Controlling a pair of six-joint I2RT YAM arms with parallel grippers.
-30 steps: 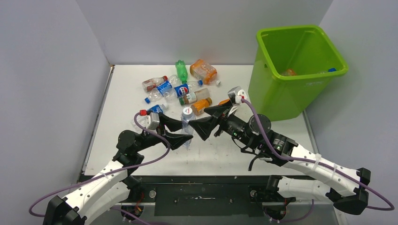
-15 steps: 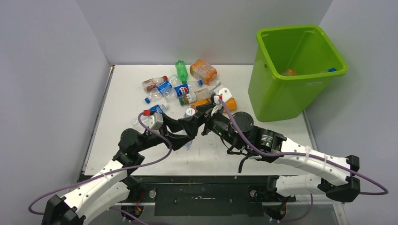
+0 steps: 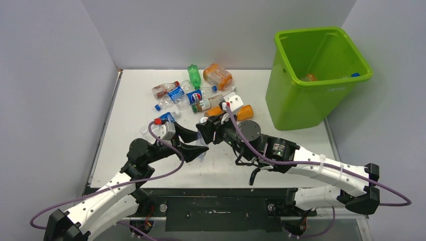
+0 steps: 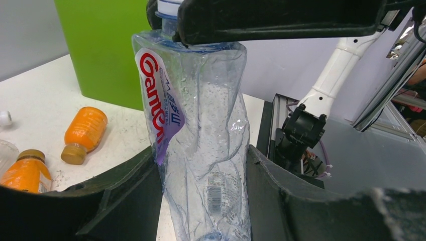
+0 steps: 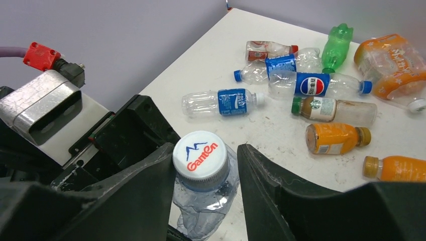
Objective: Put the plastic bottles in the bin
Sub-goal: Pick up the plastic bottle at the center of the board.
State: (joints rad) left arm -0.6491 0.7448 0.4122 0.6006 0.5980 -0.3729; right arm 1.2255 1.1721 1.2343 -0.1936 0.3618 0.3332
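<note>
— At the left claw (image 4: pixel 203 193)?
— Clamped on the crushed belly of a clear bottle (image 4: pixel 201 115), holding it upright over the near middle of the table (image 3: pixel 125 120).
— And at the right claw (image 5: pixel 206 168)?
— Set astride that bottle's white cap (image 5: pixel 201 158) nearly level, one finger against it, a sliver of gap on the other side. Cannot tell whether truly gripping.
— Farther out?
— White tabletop, scuffed and speckled. Behind the claws, a loose heap (image 3: pixel 193 95) of bottles lying flat: blue-labelled, orange, one green.
— And the bin (image 3: pixel 301 105)?
— At the far right corner, lime green, upright, well apart from the held bottle. Inside, an orange bottle (image 3: pixel 310 77) and a blue cap (image 3: pixel 355 75) by the far wall.
— The room?
— Boxed in by plain pale grey walls (image 3: pixel 50 75) on the left, back and right. Along the near edge, a dark rail (image 3: pixel 216 206) under the arm bases.
</note>
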